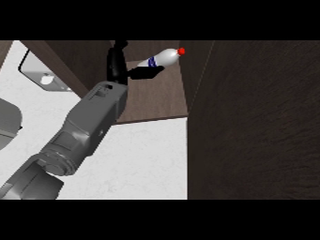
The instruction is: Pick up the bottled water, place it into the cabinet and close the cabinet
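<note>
A grey forearm (pixel 79 136) is seen rising from the lower left of the frame toward the upper middle, ending in a black hand (pixel 121 65); which arm it is cannot be told from this view. The white plastic water bottle with a blue label band and a red cap (pixel 163 57) is found at the top centre, tilted, cap pointing to the upper right. The bottle's lower end is pinched between the thumb and fingers of the hand. It is held over the dark brown wooden cabinet shelf (pixel 155 101). A dark wooden cabinet door (pixel 266 122) is filling the right side. The white speckled bench (pixel 145 159) is seen below, with a silvery metal object (pixel 43 75) at the upper left.
</note>
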Motion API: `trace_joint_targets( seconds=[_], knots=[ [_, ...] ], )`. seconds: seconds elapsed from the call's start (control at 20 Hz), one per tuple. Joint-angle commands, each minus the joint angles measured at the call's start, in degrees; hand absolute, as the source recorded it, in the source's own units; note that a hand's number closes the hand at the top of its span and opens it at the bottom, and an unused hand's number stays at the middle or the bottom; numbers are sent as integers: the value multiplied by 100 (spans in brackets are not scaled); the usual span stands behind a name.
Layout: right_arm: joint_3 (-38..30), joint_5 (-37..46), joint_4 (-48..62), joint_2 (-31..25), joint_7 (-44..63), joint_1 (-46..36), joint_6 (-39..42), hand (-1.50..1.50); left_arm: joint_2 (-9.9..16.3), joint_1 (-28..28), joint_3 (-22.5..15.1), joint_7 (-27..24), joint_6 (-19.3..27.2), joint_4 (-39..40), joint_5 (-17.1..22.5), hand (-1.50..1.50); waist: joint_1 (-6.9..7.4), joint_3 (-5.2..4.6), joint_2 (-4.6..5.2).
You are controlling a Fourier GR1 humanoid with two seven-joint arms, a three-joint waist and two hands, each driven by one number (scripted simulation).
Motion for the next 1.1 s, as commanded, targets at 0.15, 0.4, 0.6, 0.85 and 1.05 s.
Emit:
trace_joint_targets(
  seconds=[0.15, 0.4, 0.6, 0.85, 1.05],
  knots=[
    [-60, -326, -83, 3, 65, -1, 49, -150, -44, -129, 363, -580, -866, -481, 282, -150, 123, -3, -30],
    [56, -413, -243, 40, 300, -68, -13, -150, -167, -39, 520, -986, -1513, -633, 370, -150, 283, 0, -82],
    [137, -440, -721, 76, 633, 205, -145, -150, -245, -145, 609, -839, -1469, -634, 367, -150, 373, 2, -141],
    [-76, -536, -464, 13, 618, 3, -80, -150, -309, 418, 384, -764, -1545, -1265, 381, -150, 518, 7, -216],
    [280, -321, -566, 122, 646, 116, -94, -150, -312, 1056, 52, -865, -1527, -1935, 596, -150, 485, 6, -246]
  ],
)
